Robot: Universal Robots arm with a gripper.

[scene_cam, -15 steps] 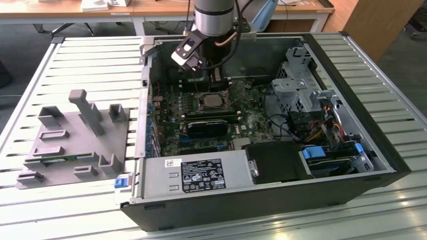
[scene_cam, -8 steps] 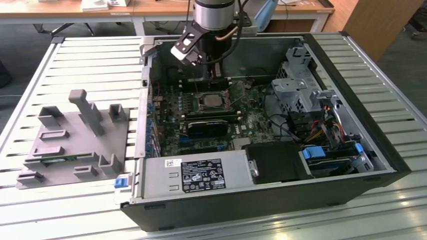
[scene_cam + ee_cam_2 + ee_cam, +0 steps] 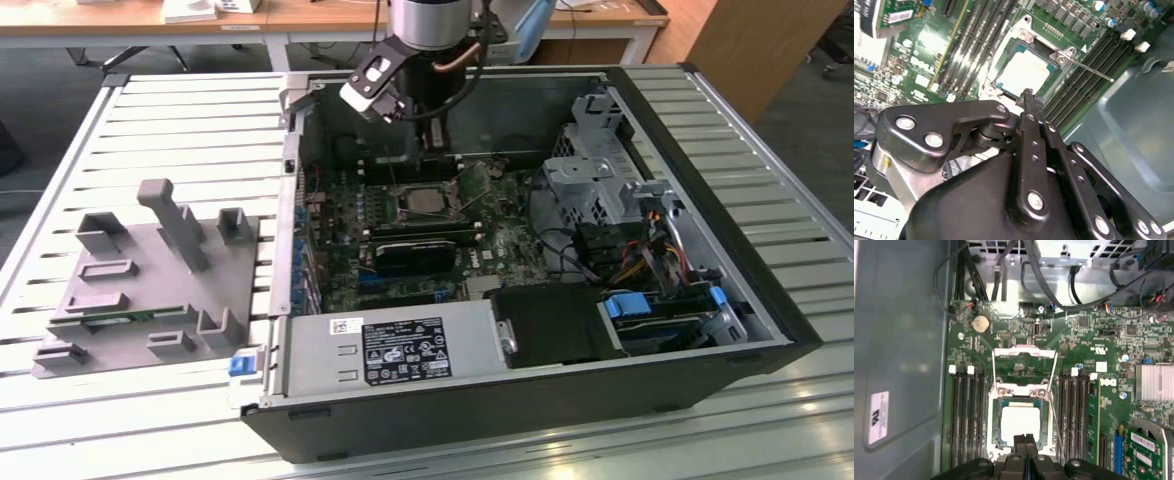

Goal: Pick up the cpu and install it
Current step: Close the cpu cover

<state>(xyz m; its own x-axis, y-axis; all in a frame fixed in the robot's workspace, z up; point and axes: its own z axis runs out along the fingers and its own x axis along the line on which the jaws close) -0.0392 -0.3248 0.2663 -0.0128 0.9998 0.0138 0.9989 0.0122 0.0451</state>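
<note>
Now fingers [image 3: 1020, 445] are pressed together and hold nothing. We note the cpu [image 3: 1021, 421] lies flat in the open socket [image 3: 995, 415], at 6 o'clock from them in the exterior view.

Open computer case [image 3: 534, 415] lay on its side on the slatted metal counter [image 3: 174, 130]. A grey plastic fixture [image 3: 147, 290] stood just beside it, at the exterior view's left. The case held a green motherboard [image 3: 350, 275], a labelled power supply [image 3: 387, 352] and a metal drive cage [image 3: 594, 140]. The first wrist view showed a coin cell battery [image 3: 980, 323] seated on the board.
</note>
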